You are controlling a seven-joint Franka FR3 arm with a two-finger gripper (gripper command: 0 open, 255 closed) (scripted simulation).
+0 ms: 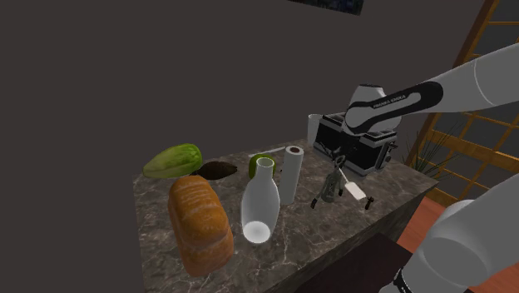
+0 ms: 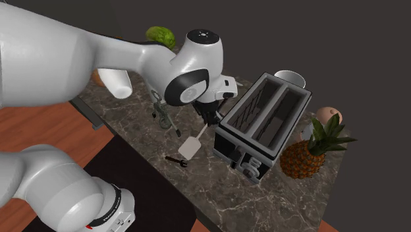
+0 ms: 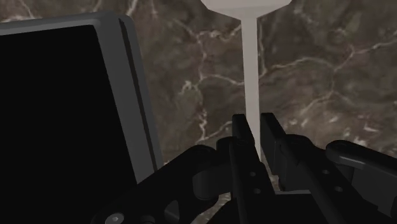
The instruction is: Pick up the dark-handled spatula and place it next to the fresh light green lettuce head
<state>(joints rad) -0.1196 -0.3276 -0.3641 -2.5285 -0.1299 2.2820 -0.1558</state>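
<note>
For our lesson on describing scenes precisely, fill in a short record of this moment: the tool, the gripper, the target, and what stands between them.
tool: spatula, pale blade and shaft, beside the toaster
gripper: gripper shut, its fingers clasping the spatula's shaft
target: green lettuce, at the other end of the counter from the toaster
between them: white bottle, paper towel roll
near the lettuce: bread loaf
task state: spatula not yet by the lettuce

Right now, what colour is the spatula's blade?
Plain white, no pattern. The spatula's blade shows best in the second exterior view.
</note>
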